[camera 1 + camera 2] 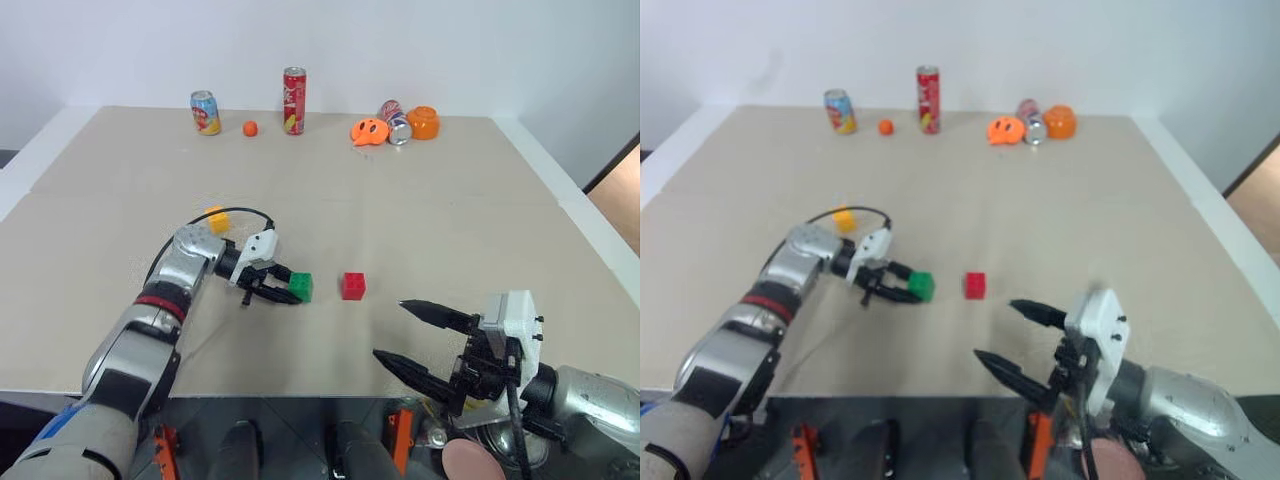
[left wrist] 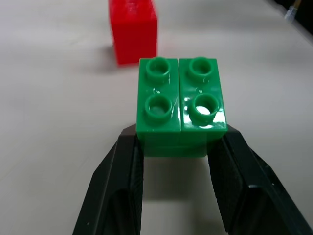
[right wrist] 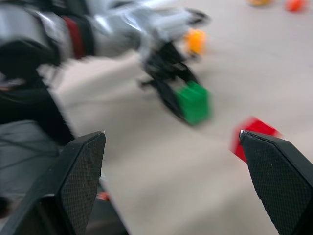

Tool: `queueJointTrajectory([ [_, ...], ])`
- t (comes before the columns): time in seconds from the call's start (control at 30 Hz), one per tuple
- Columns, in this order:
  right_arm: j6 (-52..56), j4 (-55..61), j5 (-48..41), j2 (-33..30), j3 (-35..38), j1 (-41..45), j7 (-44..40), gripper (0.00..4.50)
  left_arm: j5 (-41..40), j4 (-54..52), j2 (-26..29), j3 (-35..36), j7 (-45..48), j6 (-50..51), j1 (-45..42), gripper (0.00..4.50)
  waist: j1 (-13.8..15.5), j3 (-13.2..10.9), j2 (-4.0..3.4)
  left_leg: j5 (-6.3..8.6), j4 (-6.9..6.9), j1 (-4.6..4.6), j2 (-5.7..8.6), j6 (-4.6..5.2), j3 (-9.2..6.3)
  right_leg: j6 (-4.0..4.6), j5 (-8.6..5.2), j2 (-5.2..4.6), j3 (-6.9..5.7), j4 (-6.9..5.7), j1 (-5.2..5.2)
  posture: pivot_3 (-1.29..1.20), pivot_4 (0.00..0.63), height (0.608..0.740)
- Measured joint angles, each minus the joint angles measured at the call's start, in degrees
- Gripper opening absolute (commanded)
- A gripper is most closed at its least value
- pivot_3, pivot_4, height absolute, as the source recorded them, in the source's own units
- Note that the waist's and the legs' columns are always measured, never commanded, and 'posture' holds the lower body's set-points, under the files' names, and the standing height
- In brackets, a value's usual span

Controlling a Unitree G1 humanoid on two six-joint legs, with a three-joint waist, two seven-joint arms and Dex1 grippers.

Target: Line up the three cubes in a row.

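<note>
**Green cube in L grip, red just beside, yellow partly hidden**

Going L to R. We see the yellow cube point(image 1: 217, 219) only in part: the left arm's wrist and a black cable cover its near side, and in the right wrist view it's a blurred orange-yellow blob, studs not readable. The left gripper point(image 1: 283, 288) has its fingers point(image 2: 120, 196) closed on the green cube point(image 1: 301, 287), pinching its lower sides; cube sits upright, four round studs on top w/ a seam down the middle. The red cube point(image 1: 353, 286) stands on the table point(image 1: 450, 220) just beside the green one, a small gap between, top edge cut off in the left wrist view. Far R, near the table's front edge, the right gripper point(image 1: 405, 332) has fingers spread wide w/ nothing between them. Along the back edge we make out cans and orange items, too small for detail.
</note>
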State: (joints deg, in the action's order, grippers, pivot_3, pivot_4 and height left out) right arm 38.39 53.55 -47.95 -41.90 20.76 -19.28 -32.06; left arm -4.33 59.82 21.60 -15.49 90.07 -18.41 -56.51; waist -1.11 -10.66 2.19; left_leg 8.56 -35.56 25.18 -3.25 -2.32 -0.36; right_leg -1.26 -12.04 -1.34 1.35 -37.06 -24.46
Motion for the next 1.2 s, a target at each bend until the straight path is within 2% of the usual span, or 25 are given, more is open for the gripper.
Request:
queueJointTrajectory([
  [0.27,-4.52,-1.15,4.68,1.77,6.17,-9.93,-2.27,4.5,3.27,6.4,-1.8,0.74,-1.31,-4.35,-2.67,1.31,0.05,0.01,0.0,0.08,-0.01,-0.02,0.03,0.13,-0.01,-0.11,-0.05,0.0,-0.01,0.0,0.11,0.0,0.15,0.74],
  [0.43,-5.42,-1.59,5.47,1.75,6.23,-8.5,-2.86,4.5,4.21,7.26,-2.86,2.0,-2.56,-4.79,-2.71,1.31,0.15,0.01,0.0,0.08,-0.07,-0.01,0.07,0.13,0.0,-0.12,-0.06,-0.1,-0.06,0.01,0.21,0.0,0.15,0.74],
  [0.6,-5.51,-2.23,5.56,1.5,6.14,-6.82,-3.38,4.5,4.24,7.31,-5.09,3.62,-4.79,0.77,-2.91,1.31,0.1,0.0,0.01,0.07,-0.16,-0.01,0.14,0.14,-0.01,-0.15,-0.06,-0.17,-0.07,0.02,0.24,0.0,0.15,0.74],
  [0.8,-5.56,-3.4,6.26,1.06,5.18,-5.65,-4.46,4.5,3.88,2.7,-4.62,4.2,-1.82,6.03,-1.32,1.31,0.03,0.01,-0.01,0.09,-0.09,-0.04,0.11,0.18,-0.04,-0.16,-0.06,-0.1,-0.07,0.01,0.23,0.0,0.15,0.74],
  [1.2,-5.79,-5.4,7.27,1.0,3.48,-2.65,-5.26,4.5,5.53,0.33,-2.34,3.68,-1.75,4.39,-0.35,1.31,-0.02,0.01,-0.01,0.18,-0.03,-0.08,0.07,0.33,-0.08,-0.17,-0.05,-0.01,-0.07,0.0,0.21,0.0,0.15,0.74],
])
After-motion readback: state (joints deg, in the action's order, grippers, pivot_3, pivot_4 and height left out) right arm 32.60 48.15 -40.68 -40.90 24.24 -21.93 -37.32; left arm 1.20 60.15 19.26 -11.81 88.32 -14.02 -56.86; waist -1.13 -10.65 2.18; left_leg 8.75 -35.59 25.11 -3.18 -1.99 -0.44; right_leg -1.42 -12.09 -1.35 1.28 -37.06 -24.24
